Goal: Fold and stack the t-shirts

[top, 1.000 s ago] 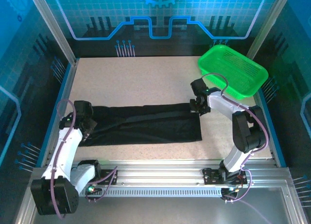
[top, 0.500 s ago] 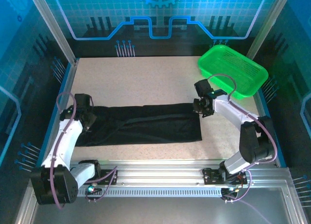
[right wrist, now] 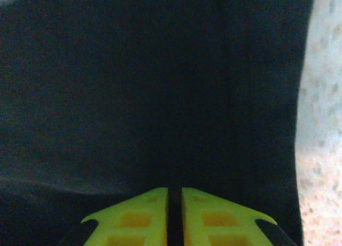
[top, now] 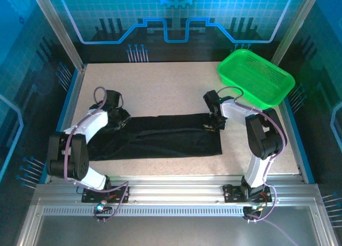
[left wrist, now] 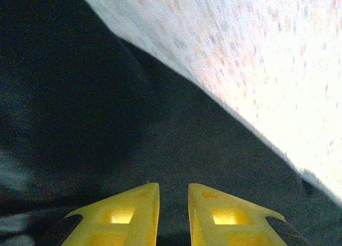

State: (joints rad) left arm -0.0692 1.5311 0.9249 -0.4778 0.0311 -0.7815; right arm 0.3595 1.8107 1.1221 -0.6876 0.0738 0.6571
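Observation:
A black t-shirt (top: 160, 136), folded into a long strip, lies across the middle of the table. My left gripper (top: 121, 121) is down on its upper left end. In the left wrist view the yellow fingers (left wrist: 140, 214) stand a narrow gap apart with black cloth (left wrist: 107, 123) between them. My right gripper (top: 216, 123) rests on the strip's upper right corner. In the right wrist view its fingers (right wrist: 144, 216) are almost touching, with the black fabric (right wrist: 160, 86) lying flat beneath them.
A green mesh basket (top: 255, 78) sits at the back right corner, close behind the right arm. Speckled tabletop (top: 160, 88) lies bare behind the shirt, and a strip of it (top: 160, 166) lies in front. Blue side rails bound the table left and right.
The left gripper has swung right and back, from the strip's far left end onto its upper left part. The right gripper moved slightly left onto the upper right corner.

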